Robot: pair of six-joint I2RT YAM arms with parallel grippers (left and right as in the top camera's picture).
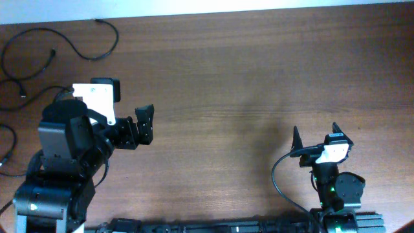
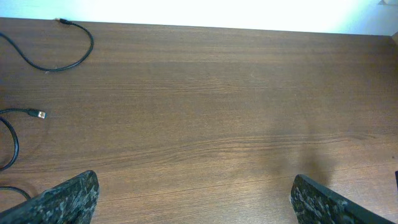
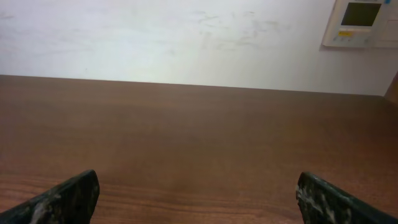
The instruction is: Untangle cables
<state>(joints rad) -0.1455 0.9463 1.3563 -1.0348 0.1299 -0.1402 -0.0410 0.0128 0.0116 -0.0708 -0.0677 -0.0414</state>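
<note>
1. My left claw (image 2: 194,186) is spread wide with nothing between its fingers (image 2: 68,199). It sits high over bare table (image 2: 236,112).
2. The cables (image 2: 79,57) lie ahead and to the left of this claw, well apart from it. One is an open curve near the far edge. Another ends in a small plug (image 2: 38,114) that points toward my claw, and a third loop runs off the left side.
3. I judge that I hold this claw apart so it is ready to pinch a cord, since the cables are on its side of the table.
4. The cords look like separate loose curves and not a knot. I cannot tell whether they cross beyond the left edge of my view.
5. My right claw (image 1: 317,139) is also spread and empty, drawn back near its base. No cable lies ahead of it or beside it, so I judge it is parked out of the way.
6. I can read no brand or label on the cables or the plug.
7. Far ahead and to the right of my right claw, a wall panel (image 3: 362,23) has a small display. Its marks are too small to read.
</note>
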